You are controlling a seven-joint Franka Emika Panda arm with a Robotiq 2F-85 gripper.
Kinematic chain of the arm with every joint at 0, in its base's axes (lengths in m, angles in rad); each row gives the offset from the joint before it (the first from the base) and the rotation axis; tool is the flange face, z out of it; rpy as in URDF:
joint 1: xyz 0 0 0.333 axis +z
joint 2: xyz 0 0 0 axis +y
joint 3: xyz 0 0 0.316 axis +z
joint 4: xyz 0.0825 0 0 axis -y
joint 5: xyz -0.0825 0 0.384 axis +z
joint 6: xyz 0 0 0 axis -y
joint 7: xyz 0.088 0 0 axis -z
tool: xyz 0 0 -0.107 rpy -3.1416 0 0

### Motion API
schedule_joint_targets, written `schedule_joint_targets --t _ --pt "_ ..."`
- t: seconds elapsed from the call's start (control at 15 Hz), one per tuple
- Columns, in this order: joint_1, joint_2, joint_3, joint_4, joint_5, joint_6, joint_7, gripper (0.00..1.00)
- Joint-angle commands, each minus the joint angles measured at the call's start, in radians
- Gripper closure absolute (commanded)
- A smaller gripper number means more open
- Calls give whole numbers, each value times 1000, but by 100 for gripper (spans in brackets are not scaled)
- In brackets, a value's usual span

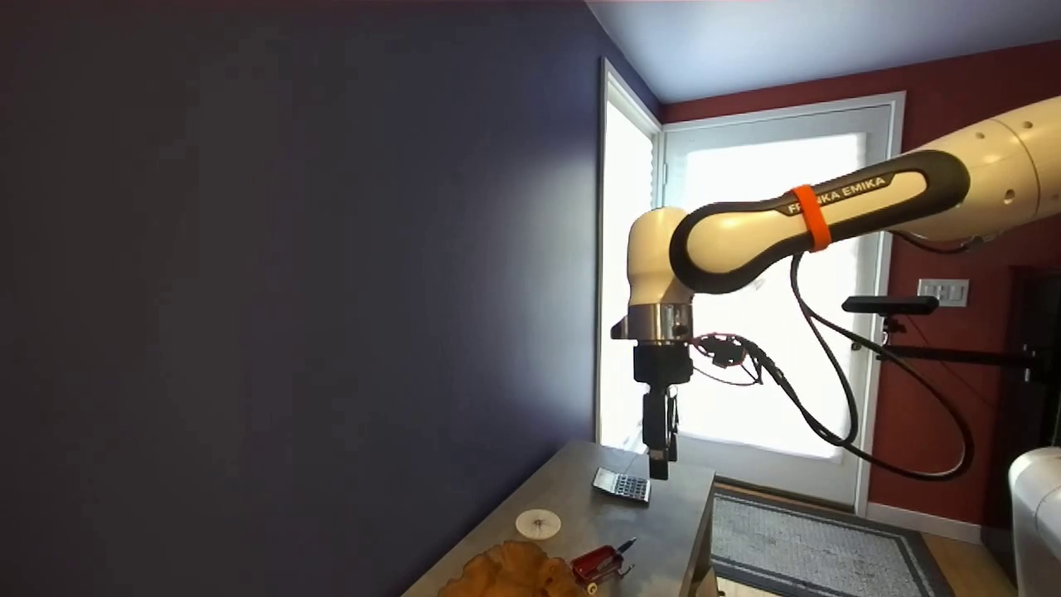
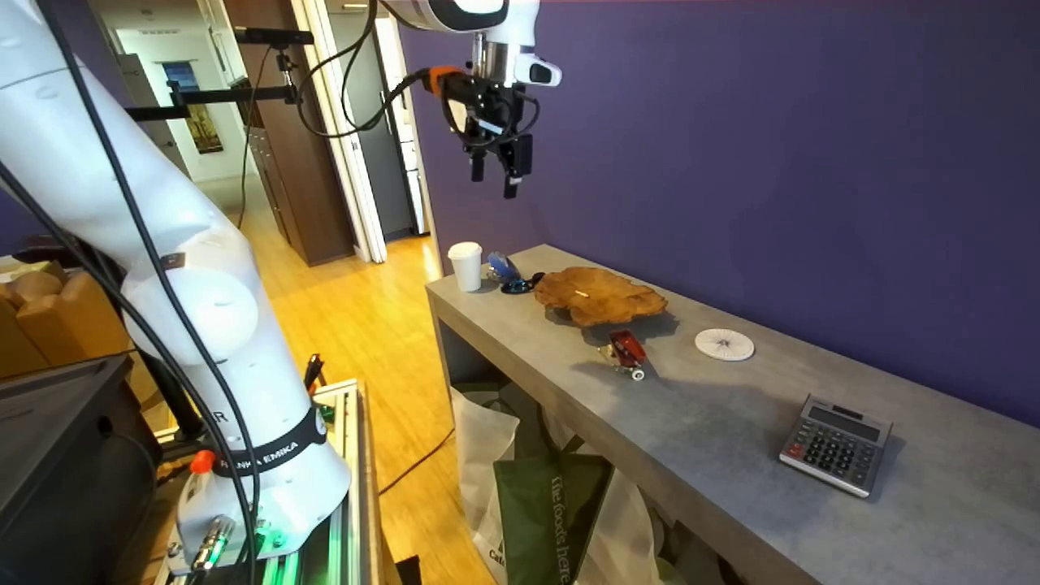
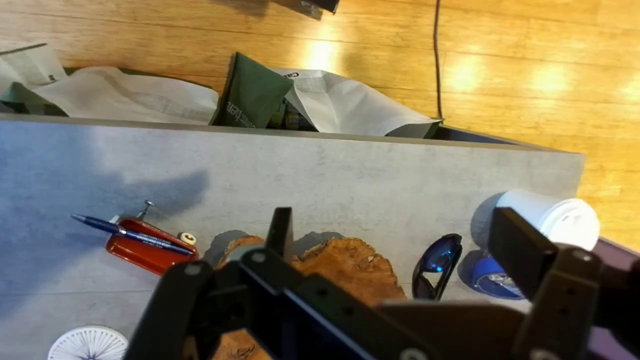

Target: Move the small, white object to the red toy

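Note:
The white object is a small round flat disc with thin dark spoke lines, on the grey table in both exterior views. The wrist view cuts it off at the lower left. The red toy, a small wagon with pale wheels, stands beside it. A dark blue pen lies across the toy. My gripper hangs high above the table, also in an exterior view. In the wrist view its fingers are wide apart with nothing between them.
A brown wooden bowl stands by the toy, with a tiny pale piece in it. A calculator, white cup, sunglasses and blue roll are on the table. A purple wall runs along the back.

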Motion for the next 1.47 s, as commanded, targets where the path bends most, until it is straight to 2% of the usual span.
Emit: schedule_joint_targets --t 0.0,0.53,0.73,0.93,1.0,1.13,1.4 --pt "9 150 50 136 -91 -36 -81 0" --pt "18 458 107 387 -333 17 -330 0" --pt "16 540 121 426 -363 103 -458 0" --pt "-9 616 139 453 -282 190 -610 0" --pt "5 562 128 409 -321 168 -520 0" --pt "1 603 131 427 -311 188 -567 0" --pt "-1 615 133 443 -308 192 -581 0"
